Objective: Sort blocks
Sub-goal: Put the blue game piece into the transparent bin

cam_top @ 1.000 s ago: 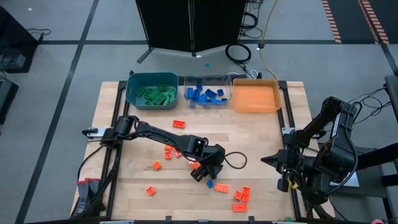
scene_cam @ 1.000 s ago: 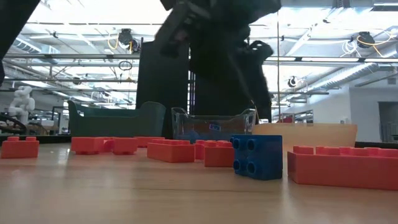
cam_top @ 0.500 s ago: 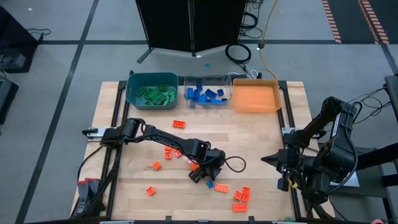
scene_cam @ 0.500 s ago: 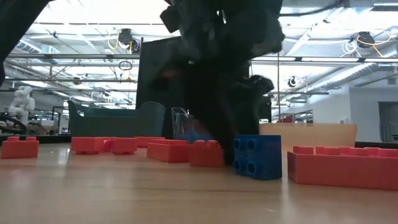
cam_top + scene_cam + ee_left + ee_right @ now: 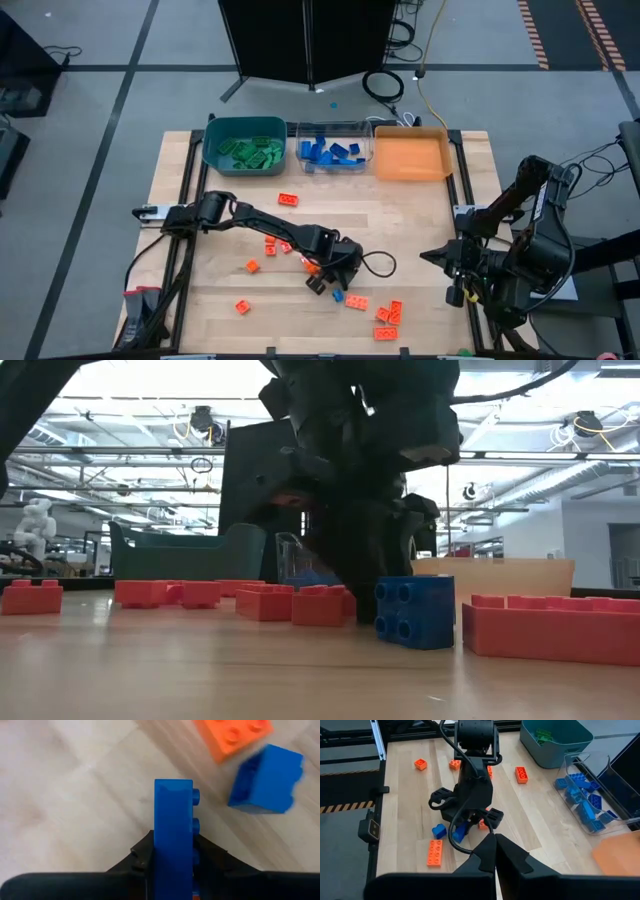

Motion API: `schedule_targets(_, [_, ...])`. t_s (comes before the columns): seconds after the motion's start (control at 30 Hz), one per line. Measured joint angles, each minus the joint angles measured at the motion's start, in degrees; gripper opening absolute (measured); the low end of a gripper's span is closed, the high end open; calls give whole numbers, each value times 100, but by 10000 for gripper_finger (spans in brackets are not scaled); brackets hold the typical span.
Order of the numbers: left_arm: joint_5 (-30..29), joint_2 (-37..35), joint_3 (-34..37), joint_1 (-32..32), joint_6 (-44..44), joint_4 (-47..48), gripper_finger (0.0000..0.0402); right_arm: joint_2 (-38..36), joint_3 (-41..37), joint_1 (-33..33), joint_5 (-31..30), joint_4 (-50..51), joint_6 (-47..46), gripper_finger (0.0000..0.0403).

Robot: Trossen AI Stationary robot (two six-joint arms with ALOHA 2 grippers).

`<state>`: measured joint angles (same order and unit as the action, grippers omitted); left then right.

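Observation:
My left gripper (image 5: 325, 284) is low over the near middle of the table, shut on a blue block (image 5: 173, 835). A second blue block (image 5: 267, 780) lies just beyond it, also visible in the low view as the blue block (image 5: 414, 612) and in the high view (image 5: 338, 295). Next to it lies an orange block (image 5: 235, 735). More orange blocks (image 5: 388, 320) are scattered flat on the wood. Green blocks fill the teal bin (image 5: 244, 145) and blue ones the clear bin (image 5: 334, 148). My right gripper (image 5: 495, 851) is shut and waits high over the wood just inside the table's right edge. My left gripper pinches the blue block between its two fingers (image 5: 142, 855), one on the smooth underside and one on the studded face (image 5: 195, 822). The block stands on edge and sticks out past the fingertips toward the table. The fingers point down. Whether its far end touches the wood I cannot tell.
The orange bin (image 5: 412, 155) stands at the far right of the bin row. Orange blocks (image 5: 270, 240) lie near the left gripper and at the near edge (image 5: 243, 307). A black cable loop (image 5: 378, 262) trails beside the left wrist. Bare wood shows at the right middle.
My left gripper has come down from above the blocks to table level beside the loose blue block, moving slightly toward the near edge. In the low view an orange block behind the blue one has shifted a little to the left.

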<state>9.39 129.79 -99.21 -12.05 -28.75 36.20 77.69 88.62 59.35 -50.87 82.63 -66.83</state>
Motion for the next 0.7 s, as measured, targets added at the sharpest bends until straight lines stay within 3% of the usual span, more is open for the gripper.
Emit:
schedule_targets(0.23, [-280, -126, -551, 102, 957, -294, 93, 0, -1, 0, -7, -5, -2, 0])
schedule_targets(0.53, [-478, -128, -2208, 418, 1198, -312, 93, 0, -2, 0, -20, 18, 16, 0])
schedule_targets(0.7, [-1095, -133, -3046, 913, 1612, -304, 93, 0, -2, 0, -20, 27, 17, 0])
